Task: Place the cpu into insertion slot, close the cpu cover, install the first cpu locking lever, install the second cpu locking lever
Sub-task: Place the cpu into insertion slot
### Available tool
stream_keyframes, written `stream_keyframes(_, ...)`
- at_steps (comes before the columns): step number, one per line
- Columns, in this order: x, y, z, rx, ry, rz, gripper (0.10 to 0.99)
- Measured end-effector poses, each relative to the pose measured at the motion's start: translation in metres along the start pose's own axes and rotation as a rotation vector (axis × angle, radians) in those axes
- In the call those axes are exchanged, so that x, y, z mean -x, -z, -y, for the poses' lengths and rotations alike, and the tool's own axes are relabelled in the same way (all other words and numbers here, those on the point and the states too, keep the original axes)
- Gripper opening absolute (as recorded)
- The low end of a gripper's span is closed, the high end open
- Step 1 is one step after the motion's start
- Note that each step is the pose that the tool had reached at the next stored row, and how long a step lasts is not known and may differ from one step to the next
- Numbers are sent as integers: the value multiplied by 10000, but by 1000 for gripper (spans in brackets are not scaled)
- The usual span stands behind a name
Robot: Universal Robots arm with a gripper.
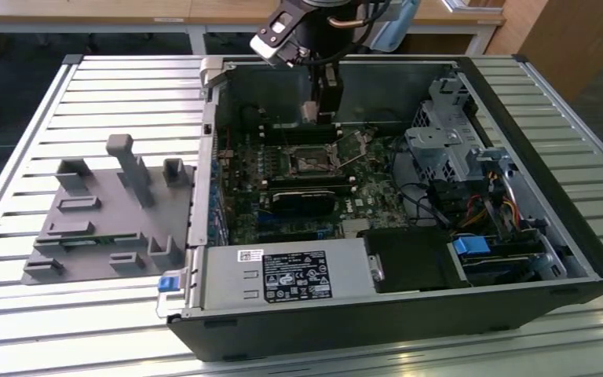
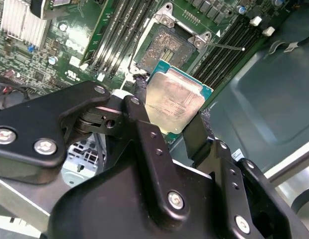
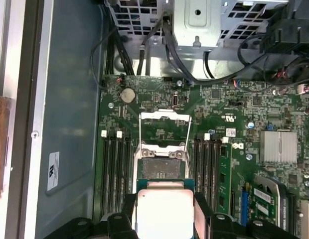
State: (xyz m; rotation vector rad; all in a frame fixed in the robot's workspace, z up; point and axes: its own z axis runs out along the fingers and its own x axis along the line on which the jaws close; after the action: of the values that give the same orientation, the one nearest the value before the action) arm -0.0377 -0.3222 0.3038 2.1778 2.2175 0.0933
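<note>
A broad slatted aluminium table (image 1: 29,102) carries an open black metal computer case (image 1: 385,330), lying on its side. On the slats at the exterior view's left, just beside the case, rests a grey plastic fixture (image 1: 103,212) with upright posts. Inside the case lies a green motherboard (image 3: 214,104), with a silver power supply box (image 1: 280,275) along the near wall.

The black two-fingered gripper (image 1: 323,110) hangs over the far part of the board. In both wrist views its fingers (image 2: 139,99) pinch the small flat square cpu (image 2: 174,97) with a dull silver-grey metal top by two opposite edges. The cpu (image 3: 164,214) is held in the air, tilted, near the bare insertion socket (image 3: 162,167) and not in it.

The thin silvery cpu cover (image 3: 164,115) stands swung open beyond the socket (image 2: 167,47), and a thin wire locking lever (image 2: 224,46) juts out unlatched beside it.
</note>
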Motion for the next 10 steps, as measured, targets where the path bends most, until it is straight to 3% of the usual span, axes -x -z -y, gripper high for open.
stream_keyframes(10,-30,-181,14,0,1,7,541)
